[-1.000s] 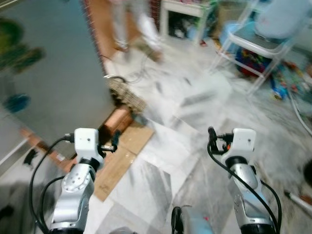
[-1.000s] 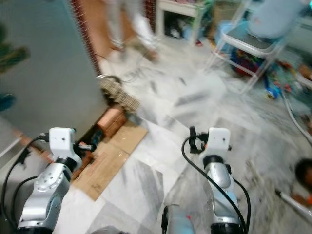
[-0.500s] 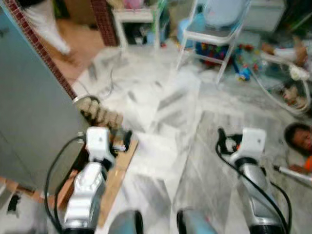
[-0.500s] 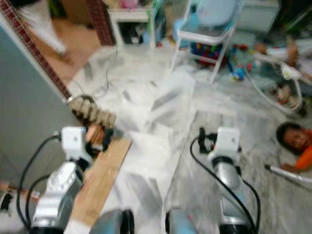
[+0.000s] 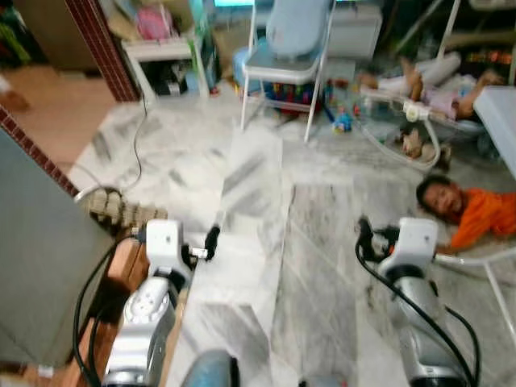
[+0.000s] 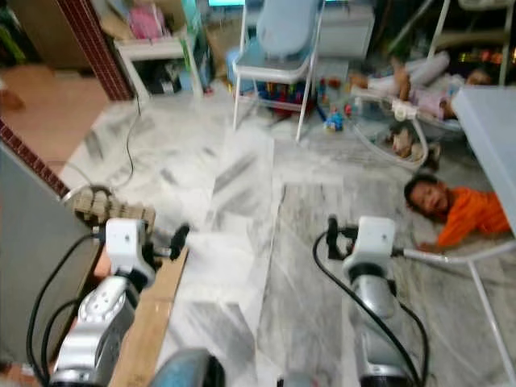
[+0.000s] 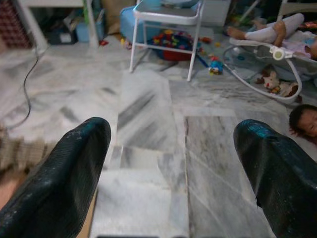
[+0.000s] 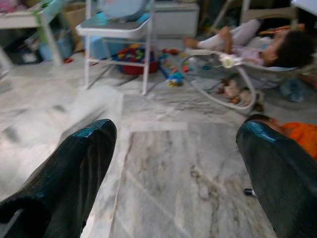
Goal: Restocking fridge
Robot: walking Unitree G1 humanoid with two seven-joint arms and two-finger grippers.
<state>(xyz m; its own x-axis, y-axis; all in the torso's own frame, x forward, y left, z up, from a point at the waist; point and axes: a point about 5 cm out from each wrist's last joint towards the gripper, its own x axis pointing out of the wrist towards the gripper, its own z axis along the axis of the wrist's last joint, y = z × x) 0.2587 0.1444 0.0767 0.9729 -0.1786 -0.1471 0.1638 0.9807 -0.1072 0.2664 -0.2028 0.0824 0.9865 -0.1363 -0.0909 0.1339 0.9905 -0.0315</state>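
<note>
The grey side of the fridge (image 5: 32,282) stands at my far left, with nothing to stock visible near it. My left gripper (image 5: 211,242) is held out low over the marble floor, just right of the fridge. In the left wrist view its black fingers (image 7: 69,173) are spread wide with only floor between them. My right gripper (image 5: 364,238) hovers at the same height to the right. Its fingers (image 8: 74,168) are likewise wide apart and hold nothing.
A person in an orange top (image 5: 463,214) lies on the floor close to my right arm. Another person rests in a bouncer (image 5: 427,89) behind. A white folding chair (image 5: 290,40), toys, a white table (image 5: 500,105), an egg tray (image 5: 121,211) and cardboard (image 6: 149,339) lie around.
The camera has swung to the right: the fridge slid to the left edge, and the chair moved toward the middle and the person in orange came fully into view. Both arms have moved and turned a little.
</note>
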